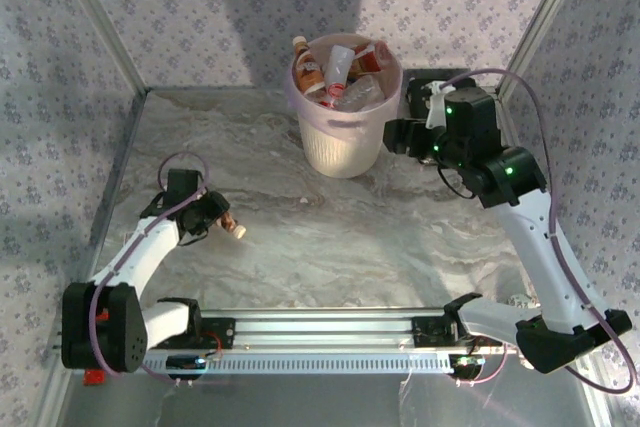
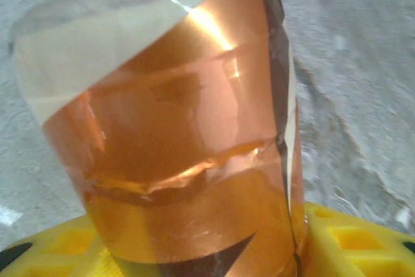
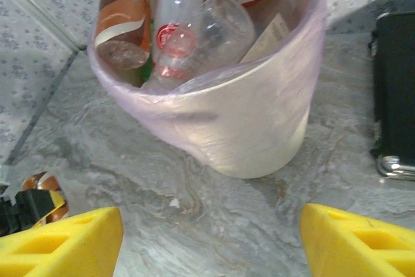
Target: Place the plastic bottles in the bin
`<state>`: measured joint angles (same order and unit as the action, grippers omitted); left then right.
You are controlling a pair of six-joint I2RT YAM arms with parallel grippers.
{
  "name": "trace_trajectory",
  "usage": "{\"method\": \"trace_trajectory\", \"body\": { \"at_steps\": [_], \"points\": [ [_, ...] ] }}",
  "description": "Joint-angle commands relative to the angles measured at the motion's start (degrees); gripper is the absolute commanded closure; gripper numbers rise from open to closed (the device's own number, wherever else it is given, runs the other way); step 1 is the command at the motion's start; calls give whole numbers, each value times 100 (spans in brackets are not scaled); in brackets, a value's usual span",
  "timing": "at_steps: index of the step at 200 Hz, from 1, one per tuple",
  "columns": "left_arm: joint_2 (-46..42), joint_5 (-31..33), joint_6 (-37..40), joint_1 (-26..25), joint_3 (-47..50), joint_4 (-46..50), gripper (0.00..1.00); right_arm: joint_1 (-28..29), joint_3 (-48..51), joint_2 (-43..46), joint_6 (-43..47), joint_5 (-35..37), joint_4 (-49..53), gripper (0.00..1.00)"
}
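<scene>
Left gripper (image 1: 212, 215) is seen low over the left of the marble table (image 1: 330, 227). Its yellow fingers (image 2: 363, 238) are closed on either side of an amber-labelled bottle (image 2: 188, 147), whose pale cap is turned toward the table's middle. Right gripper (image 3: 211, 235) is held open and empty just beside the bin (image 3: 253, 128) at the back. The bin is packed with bottles (image 3: 207, 30) to above its rim. A black case (image 3: 395, 89) is noted on the bin's right.
</scene>
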<state>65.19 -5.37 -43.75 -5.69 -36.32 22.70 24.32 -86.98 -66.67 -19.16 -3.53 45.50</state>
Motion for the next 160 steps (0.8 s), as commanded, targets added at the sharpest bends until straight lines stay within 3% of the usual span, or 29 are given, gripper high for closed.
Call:
{"method": "trace_trajectory", "body": {
  "at_steps": [1,56,92,123,160],
  "points": [
    [-319,-968,859,-162,-392,-296,55,81,121,36,-228,-510,-223,26],
    [-349,-2698,2761,-973,-1155,-701,56,225,675,78,-602,-1417,-590,25],
    [-340,-3198,3891,-1500,-1467,-817,52,441,806,43,-544,-1901,-765,23],
    [-231,-3642,4250,-1759,-1639,-1180,52,669,877,-148,-524,-2278,-1078,22],
    [165,-3963,4546,-2016,-2227,-793,54,980,656,-775,-331,-2481,-1362,15]
  ]
}}
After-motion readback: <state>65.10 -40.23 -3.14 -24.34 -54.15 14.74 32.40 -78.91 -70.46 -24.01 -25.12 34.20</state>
